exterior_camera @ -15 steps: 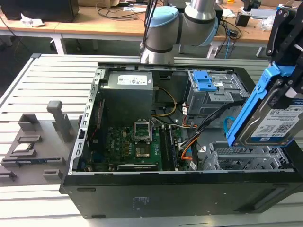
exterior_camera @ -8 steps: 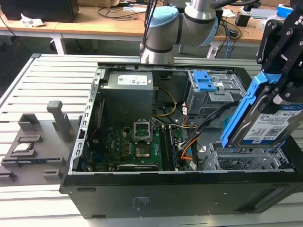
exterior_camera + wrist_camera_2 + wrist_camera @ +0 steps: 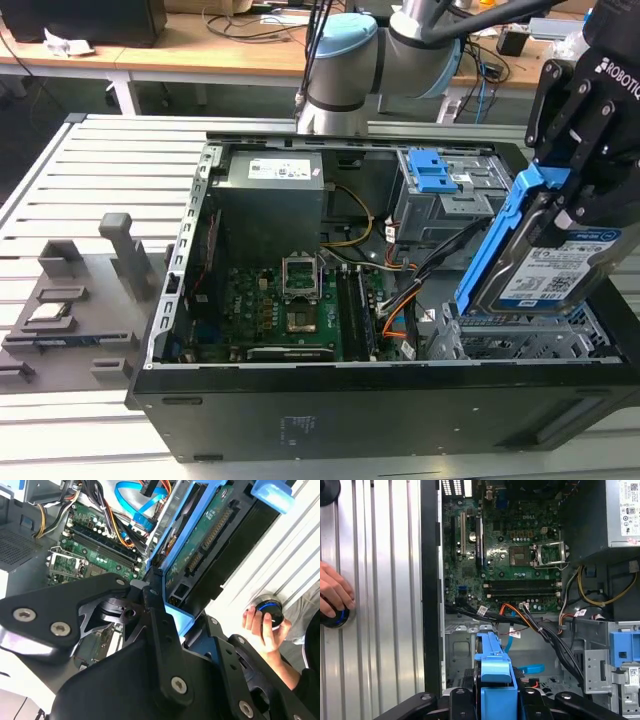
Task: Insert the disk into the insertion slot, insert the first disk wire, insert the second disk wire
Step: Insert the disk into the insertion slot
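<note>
- Blue plastic frames the disk (image 3: pixel 545 262), which hangs tilted in the gripper (image 3: pixel 566 190) with its label towards the exterior view.
- Jaws are clamped on the upper end of the blue frame.
- Its lower edge sits just above the slot (image 3: pixel 520 345), the perforated silver cage at the front of the open case (image 3: pixel 350 415), on the exterior view's right. I cannot tell whether the two touch.
- Orange-red first wire (image 3: pixel 512 611) arcs loose beside the motherboard (image 3: pixel 520 555), with no end at the disk.
- Light blue second wire (image 3: pixel 532 669) loops inside the case near the frame, also apart from the disk.
- Outside the case, a hand (image 3: pixel 332 592) rests on a round black knob (image 3: pixel 335 619) on the slatted bench (image 3: pixel 385 580).
</note>
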{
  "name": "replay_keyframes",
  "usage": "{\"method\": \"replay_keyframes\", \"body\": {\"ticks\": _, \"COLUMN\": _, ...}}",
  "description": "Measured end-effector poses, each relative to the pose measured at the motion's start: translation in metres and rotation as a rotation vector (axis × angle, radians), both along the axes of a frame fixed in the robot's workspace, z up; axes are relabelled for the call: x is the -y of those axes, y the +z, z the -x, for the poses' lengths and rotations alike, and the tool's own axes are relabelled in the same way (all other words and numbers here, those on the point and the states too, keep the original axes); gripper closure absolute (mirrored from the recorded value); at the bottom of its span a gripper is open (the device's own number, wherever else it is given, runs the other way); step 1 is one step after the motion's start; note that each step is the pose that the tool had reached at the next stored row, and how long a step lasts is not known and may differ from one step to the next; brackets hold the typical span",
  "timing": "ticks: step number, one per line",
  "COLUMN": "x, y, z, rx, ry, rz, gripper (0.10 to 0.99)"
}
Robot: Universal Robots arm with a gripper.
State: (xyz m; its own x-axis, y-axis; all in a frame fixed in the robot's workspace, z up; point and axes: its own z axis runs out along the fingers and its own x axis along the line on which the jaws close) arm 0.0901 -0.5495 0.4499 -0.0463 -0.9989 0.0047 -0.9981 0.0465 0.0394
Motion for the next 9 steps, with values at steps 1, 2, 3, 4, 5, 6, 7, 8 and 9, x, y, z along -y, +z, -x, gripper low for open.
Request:
{"method": "replay_keyframes", "body": {"ticks": 1, "x": 0.0, "y": -0.0005, "z": 0.0, "rx": 0.0, "ry": 0.0, "rz": 0.0, "gripper": 0.718}}
{"method": "replay_keyframes", "body": {"ticks": 2, "x": 0.0, "y": -0.0011, "z": 0.0, "rx": 0.0, "ry": 0.0, "rz": 0.001, "gripper": 0.718}}
{"method": "replay_keyframes", "body": {"ticks": 3, "x": 0.0, "y": -0.0018, "z": 0.0, "rx": 0.0, "ry": 0.0, "rz": 0.001, "gripper": 0.718}}
{"method": "replay_keyframes", "body": {"ticks": 4, "x": 0.0, "y": -0.0023, "z": -0.0003, "rx": 0.0, "ry": 0.0, "rz": 0.002, "gripper": 0.718}}
{"method": "replay_keyframes", "body": {"ticks": 5, "x": 0.0, "y": -0.0026, "z": -0.0005, "rx": 0.0, "ry": 0.0, "rz": 0.003, "gripper": 0.718}}
{"method": "replay_keyframes", "body": {"ticks": 6, "x": 0.0001, "y": -0.0029, "z": -0.0008, "rx": 0.0, "ry": 0.0, "rz": 0.005, "gripper": 0.718}}
{"method": "replay_keyframes", "body": {"ticks": 7, "x": 0.0001, "y": -0.0029, "z": -0.0009, "rx": 0.0, "ry": 0.0, "rz": 0.005, "gripper": 0.718}}
{"method": "replay_keyframes", "body": {"ticks": 8, "x": 0.0, "y": -0.0029, "z": -0.0009, "rx": 0.0, "ry": 0.0, "rz": 0.005, "gripper": 0.718}}
{"method": "replay_keyframes", "body": {"ticks": 9, "x": 0.0, "y": -0.0029, "z": -0.0009, "rx": 0.0, "ry": 0.0, "rz": 0.005, "gripper": 0.718}}
